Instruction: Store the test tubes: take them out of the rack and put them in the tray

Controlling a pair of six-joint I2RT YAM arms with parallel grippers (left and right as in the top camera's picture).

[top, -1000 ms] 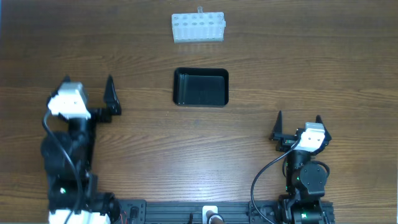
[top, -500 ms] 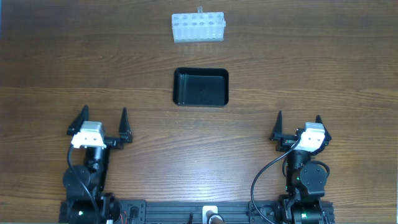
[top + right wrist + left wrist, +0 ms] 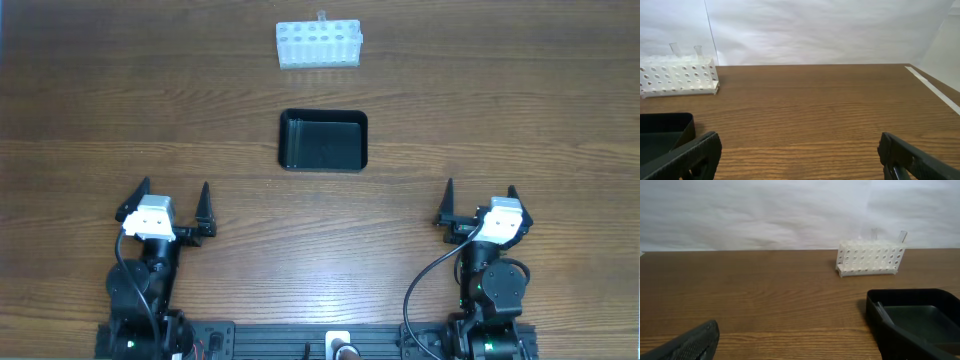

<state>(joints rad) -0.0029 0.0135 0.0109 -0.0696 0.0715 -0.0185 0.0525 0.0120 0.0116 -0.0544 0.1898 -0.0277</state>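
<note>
Test tubes (image 3: 675, 48): two upright in rack (image 3: 318, 45), beyond tray (image 3: 284, 140). Left tool (image 3: 170, 203) has pulled back to its base, open; right tool (image 3: 480, 203) open too, parked. So no pick underway, tubes remain to move.

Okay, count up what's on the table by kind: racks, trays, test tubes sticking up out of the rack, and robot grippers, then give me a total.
Rack: 1
Tray: 1
Test tubes standing up out of the rack: 2
Grippers: 2, left gripper and right gripper, both open
Total: 6
</note>
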